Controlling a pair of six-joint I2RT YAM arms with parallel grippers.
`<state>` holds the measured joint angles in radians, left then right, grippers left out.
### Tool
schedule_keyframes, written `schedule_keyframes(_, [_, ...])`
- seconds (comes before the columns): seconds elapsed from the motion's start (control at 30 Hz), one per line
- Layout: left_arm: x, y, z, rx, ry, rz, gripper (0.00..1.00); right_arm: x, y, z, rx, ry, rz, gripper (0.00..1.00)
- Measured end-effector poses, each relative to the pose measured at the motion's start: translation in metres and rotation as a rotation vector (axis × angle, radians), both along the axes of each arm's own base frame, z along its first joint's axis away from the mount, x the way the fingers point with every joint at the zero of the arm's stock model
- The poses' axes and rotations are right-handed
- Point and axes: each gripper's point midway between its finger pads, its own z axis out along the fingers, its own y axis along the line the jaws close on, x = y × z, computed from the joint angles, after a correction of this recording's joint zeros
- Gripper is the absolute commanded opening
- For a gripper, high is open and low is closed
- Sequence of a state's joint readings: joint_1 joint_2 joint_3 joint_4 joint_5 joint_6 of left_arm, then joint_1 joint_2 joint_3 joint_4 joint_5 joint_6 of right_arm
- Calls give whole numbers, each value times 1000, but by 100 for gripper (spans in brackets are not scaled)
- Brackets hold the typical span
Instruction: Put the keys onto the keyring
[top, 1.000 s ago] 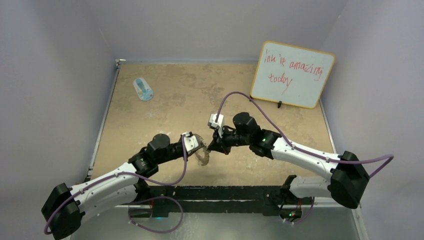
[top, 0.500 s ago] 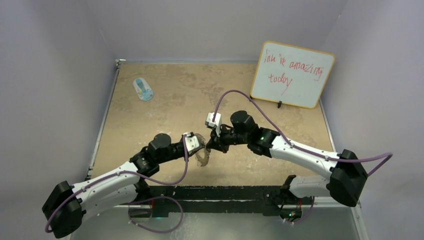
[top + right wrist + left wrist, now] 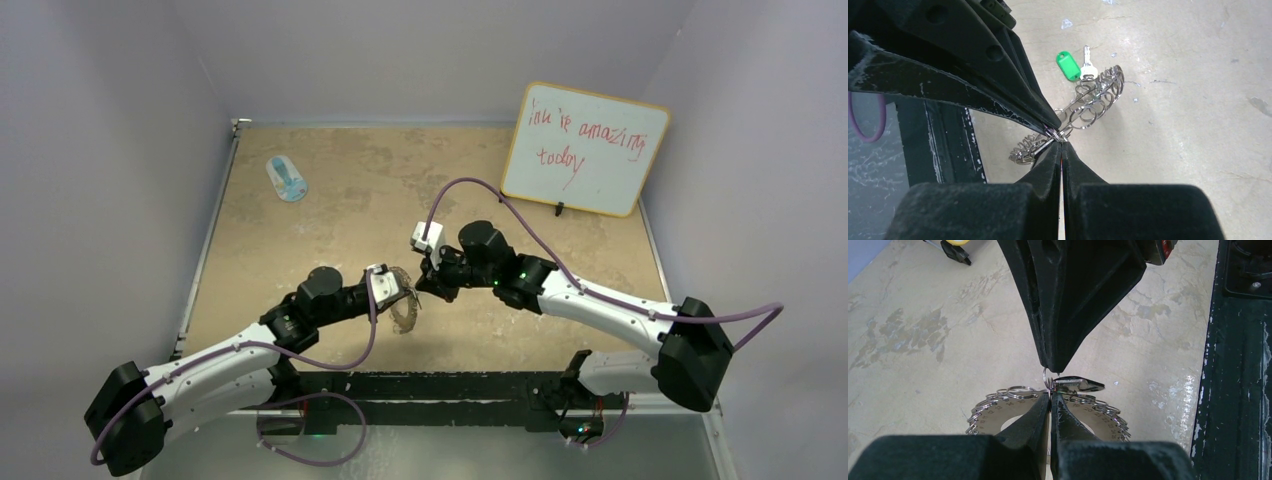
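Both arms bent inward, shut jaws meeting at keyring (image 3: 988, 415)

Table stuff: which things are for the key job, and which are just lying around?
For the job:
keyring
green-tagged key
left gripper, pinching the keyring
right gripper, shut at the keyring's rim

Just lying about:
blue-and-white oval thing
whiteboard

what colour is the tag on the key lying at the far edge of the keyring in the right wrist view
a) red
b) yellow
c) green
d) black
c: the oblong tag beside the silver key, just past the keyring, is plainly green.
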<state>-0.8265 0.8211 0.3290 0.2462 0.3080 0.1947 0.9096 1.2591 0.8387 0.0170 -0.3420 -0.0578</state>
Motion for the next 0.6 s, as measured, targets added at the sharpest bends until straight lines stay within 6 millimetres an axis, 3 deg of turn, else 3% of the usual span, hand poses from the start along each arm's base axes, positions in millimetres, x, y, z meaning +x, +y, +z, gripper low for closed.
schedule_keyframes(0.6, [0,0,3,-8,-5,-1,0,12,-9,-6,-44,-24,-85,0])
